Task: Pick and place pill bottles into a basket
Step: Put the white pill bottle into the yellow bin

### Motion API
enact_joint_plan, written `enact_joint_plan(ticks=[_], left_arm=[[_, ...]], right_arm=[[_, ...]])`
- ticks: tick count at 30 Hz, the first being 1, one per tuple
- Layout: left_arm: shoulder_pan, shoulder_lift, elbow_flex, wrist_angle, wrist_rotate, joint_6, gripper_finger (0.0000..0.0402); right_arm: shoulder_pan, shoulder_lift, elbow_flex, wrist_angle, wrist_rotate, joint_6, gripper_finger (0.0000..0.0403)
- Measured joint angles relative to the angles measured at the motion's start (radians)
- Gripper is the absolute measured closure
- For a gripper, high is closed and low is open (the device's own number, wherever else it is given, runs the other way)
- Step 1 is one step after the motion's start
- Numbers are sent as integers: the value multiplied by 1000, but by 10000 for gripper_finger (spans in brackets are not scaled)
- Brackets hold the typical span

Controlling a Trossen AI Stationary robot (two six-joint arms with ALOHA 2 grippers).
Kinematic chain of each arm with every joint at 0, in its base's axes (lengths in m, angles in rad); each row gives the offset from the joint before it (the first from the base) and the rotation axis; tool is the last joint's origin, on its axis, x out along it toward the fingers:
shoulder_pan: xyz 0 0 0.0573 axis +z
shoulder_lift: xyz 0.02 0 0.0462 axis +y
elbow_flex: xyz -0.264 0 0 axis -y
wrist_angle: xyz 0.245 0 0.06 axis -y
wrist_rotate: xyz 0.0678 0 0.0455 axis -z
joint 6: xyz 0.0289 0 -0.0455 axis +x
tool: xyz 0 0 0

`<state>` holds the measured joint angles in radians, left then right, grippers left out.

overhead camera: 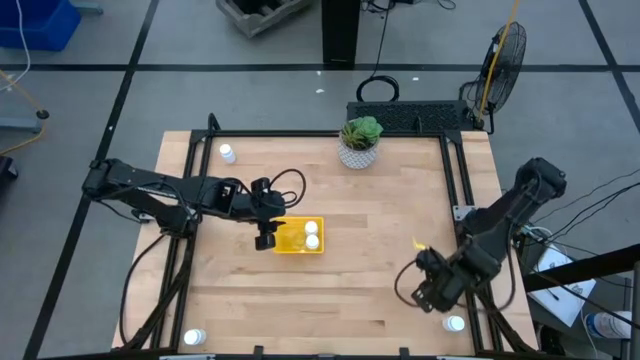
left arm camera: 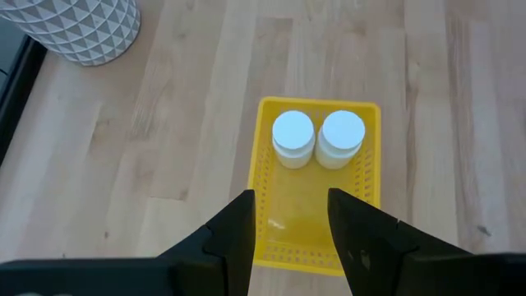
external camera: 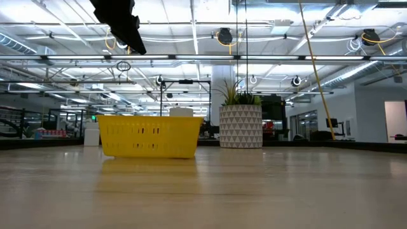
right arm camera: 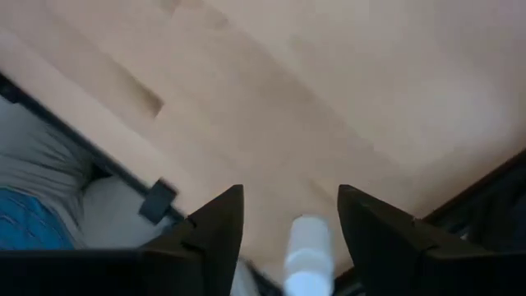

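Across the wooden table [overhead camera: 370,270] the work splits between two arms, and the right one has the step in hand. Its right gripper [overhead camera: 437,290] hangs low near the front right corner, with a pill bottle [overhead camera: 455,323] standing just beside it near the table's edge. From the right wrist view that bottle [right arm camera: 308,251] sits between the two dark fingers, which stand apart on either side of it; they are not clamped on it yet as far as I can see. To do this well, the gripper should settle so the bottle's body, not its cap, lies squarely between the pads, close evenly, then lift straight up, since the bottle stands so near the edge that a sideways nudge could tip it off.

Near the table's middle sits the yellow basket [overhead camera: 290,245], already holding two bottles [overhead camera: 311,234] side by side at one end, leaving bare floor at the other. The left gripper [overhead camera: 265,240] hovers at the basket's left edge with nothing held; the wrist view shows a gap between its fingers [left arm camera: 238,238], which are only part open. It should clear off before the right arm brings its load over.

Two more bottles wait: one [overhead camera: 227,153] at the back left, one [overhead camera: 195,338] at the front left corner. A potted plant [overhead camera: 360,142] stands at the back, well apart from both paths.
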<state>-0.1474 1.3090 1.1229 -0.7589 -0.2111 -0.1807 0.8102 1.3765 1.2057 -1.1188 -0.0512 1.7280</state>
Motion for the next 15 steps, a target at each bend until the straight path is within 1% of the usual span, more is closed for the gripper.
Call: enact_joint_plan(ticks=[5,9,13,15], left_arm=[[0,0,0,0,0,16,245],[0,0,0,0,0,29,245],[0,0,-20,8,0,33,245],[0,0,-38,6,0,34,245]], right_arm=[[55,100,121,-26,24,85,244],[103,159,202,-90,24,154,256],[170,172,227,-183,21,238,261],[204,169,227,-186,21,261,261]])
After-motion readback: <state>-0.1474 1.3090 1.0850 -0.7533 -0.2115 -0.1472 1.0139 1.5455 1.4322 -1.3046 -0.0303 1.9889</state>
